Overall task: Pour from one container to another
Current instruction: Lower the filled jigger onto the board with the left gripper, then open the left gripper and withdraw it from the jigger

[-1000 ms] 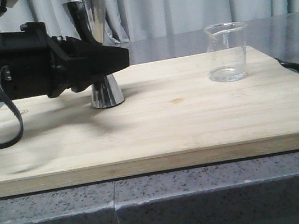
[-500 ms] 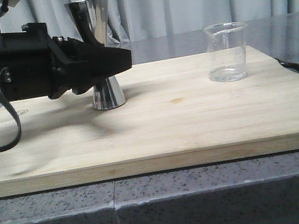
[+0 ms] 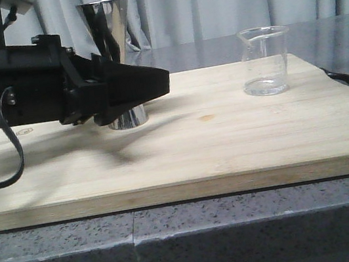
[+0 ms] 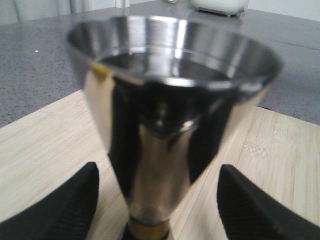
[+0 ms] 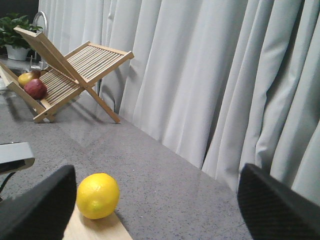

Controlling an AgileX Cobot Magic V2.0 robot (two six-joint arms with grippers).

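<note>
The slick, rigid steel jigger (image 4: 165, 125) is straddled by the wide-spread left claw (image 4: 157, 210); its narrow waist is judged the surest hold.

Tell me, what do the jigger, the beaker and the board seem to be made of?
Jigger: polished metal, likely steel; it mirrors the room and has a gold band at the waist. Beaker: clear, probably glass, though clear plastic is possible; the board shows through it. Board: pale wood, perhaps bamboo, with straight grain and a matte surface.
</note>
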